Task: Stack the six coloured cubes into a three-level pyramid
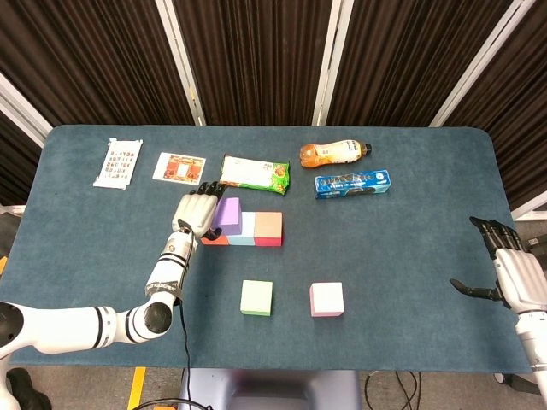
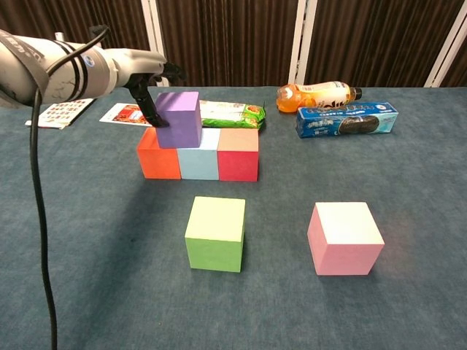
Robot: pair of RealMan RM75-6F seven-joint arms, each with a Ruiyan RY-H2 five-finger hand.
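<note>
**Settling the purple cube on the second level**

My left hand (image 2: 149, 87) rests against the left side of the purple cube (image 2: 179, 119), fingers open and pointing forward past its far left corner; whether I am gripping it or only touching it I cannot tell. The cube sits on the base row, straddling the seam between the orange cube (image 2: 158, 161) and the light blue cube (image 2: 199, 162), with the red cube (image 2: 238, 162) closing the row on the right.

To do this well, I judge the cube should stay centred over that seam and square to the row, so I want to draw my fingers off sideways and up without dragging it. Any nudge could push it off line or shift the base.

The green cube (image 2: 215, 232) and pink cube (image 2: 344, 237) wait on the surface (image 2: 423, 219) nearer me, well apart. My right hand (image 1: 513, 272) hangs spread and empty at the surface's right edge.
</note>
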